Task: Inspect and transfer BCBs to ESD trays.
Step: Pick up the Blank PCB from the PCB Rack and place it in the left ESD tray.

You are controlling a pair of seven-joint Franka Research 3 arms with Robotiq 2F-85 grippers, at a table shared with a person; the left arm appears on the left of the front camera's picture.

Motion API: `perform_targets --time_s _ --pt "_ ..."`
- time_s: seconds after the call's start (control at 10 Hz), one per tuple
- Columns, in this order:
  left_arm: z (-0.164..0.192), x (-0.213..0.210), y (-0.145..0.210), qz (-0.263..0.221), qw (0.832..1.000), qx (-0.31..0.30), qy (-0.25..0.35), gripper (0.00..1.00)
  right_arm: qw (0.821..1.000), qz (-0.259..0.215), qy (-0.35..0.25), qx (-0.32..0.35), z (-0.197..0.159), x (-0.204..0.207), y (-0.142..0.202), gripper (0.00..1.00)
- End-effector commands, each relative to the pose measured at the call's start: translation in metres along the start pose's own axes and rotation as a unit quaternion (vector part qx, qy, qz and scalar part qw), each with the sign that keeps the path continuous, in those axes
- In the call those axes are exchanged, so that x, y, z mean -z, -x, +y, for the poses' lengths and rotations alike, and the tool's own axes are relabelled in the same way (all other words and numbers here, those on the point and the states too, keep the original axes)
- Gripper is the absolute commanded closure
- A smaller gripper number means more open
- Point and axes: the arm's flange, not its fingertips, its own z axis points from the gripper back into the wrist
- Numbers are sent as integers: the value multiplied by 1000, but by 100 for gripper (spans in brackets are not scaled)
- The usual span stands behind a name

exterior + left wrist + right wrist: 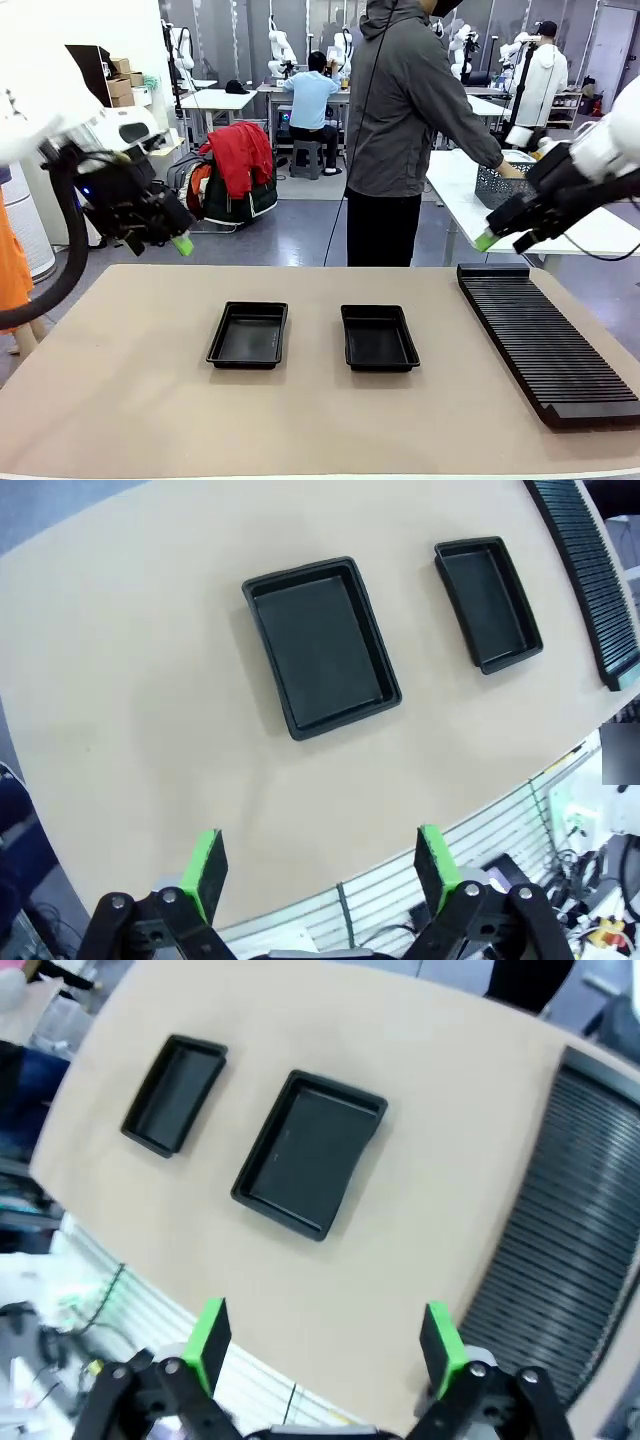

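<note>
The tan table [110, 400] spans the front view. At its far side a person [405, 110] in a grey hooded jacket stands turned toward a white side table [455, 180]. One hand [512, 170] is at a grey wire basket [495, 188] that sits there.

On the robot's right side of the tan table lies a long black ribbed rack [545, 340], running from the far edge toward the near one. Two shallow black trays sit side by side near the middle of the table, apart from each other and well apart from the rack. These are the left tray [248, 335] and the right tray [378, 338], and each shows a plain black floor.

The left gripper [320, 835] hangs in the air over the table's far left edge, and its wrist camera looks down on both trays. Its jaws stand wide apart, with nothing between the green pads [207, 868].

The right gripper [324, 1308] hangs high near the far end of the rack. It is also spread wide and grips nothing.
</note>
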Motion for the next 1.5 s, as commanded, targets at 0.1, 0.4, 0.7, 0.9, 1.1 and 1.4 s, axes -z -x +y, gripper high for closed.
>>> perform_targets --time_s 0.1,0.4,0.7,0.9,1.1,1.4 --pt "24 -22 -6 14 997 -61 49 0 997 31 -25 62 -43 -34 -5 0" --pt "43 -36 -7 33 989 -97 104 0 992 51 -32 113 -86 -68 -9 0" --pt "49 -58 -11 34 987 -120 105 0 986 71 -45 146 -117 -93 -14 0" --pt "53 -73 -14 38 985 -134 99 0 983 70 -44 166 -138 -110 -14 0" --pt "61 -83 -20 36 983 -154 97 0 982 57 -43 175 -162 -128 -13 0" --pt "72 -96 -24 28 981 -165 99 0 986 45 -29 160 -178 -153 -11 0"
